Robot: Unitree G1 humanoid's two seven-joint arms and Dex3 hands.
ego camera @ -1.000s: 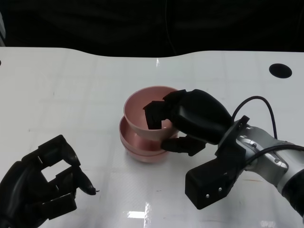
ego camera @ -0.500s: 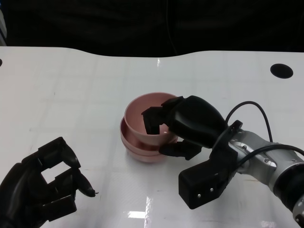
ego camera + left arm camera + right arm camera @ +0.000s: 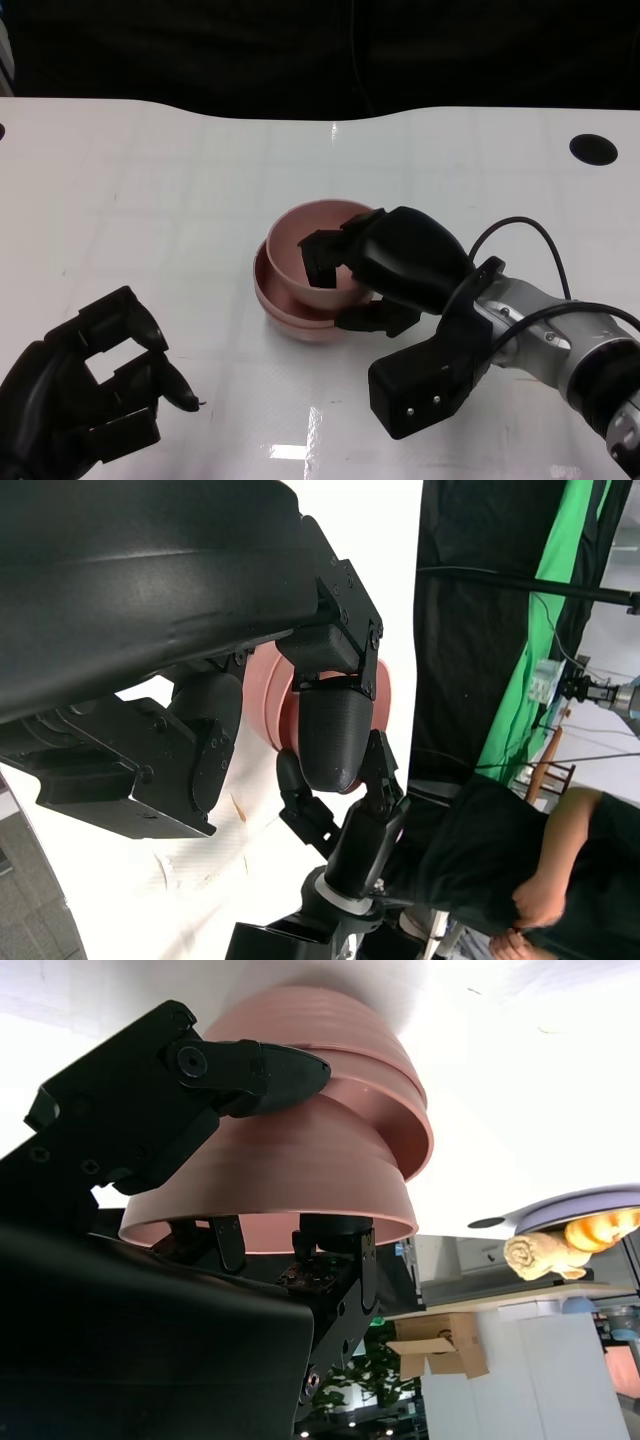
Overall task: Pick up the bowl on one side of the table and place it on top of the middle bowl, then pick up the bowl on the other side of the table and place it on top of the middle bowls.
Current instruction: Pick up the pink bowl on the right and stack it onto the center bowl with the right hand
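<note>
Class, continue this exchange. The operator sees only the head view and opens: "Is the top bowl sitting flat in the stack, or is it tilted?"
Observer: Tilted. In the right wrist view, the top bowl leans against the bowls beneath, and its rim is not parallel to theirs.
Operator: How does the right hand hold it?
Observer: The right hand grips it at the rim. The right wrist view shows one finger lying against the outer wall, with others reaching inside the bowl.
Operator: Is anyone near the table?
Observer: Yes. The left wrist view shows a person in dark clothing beside the table.
</note>
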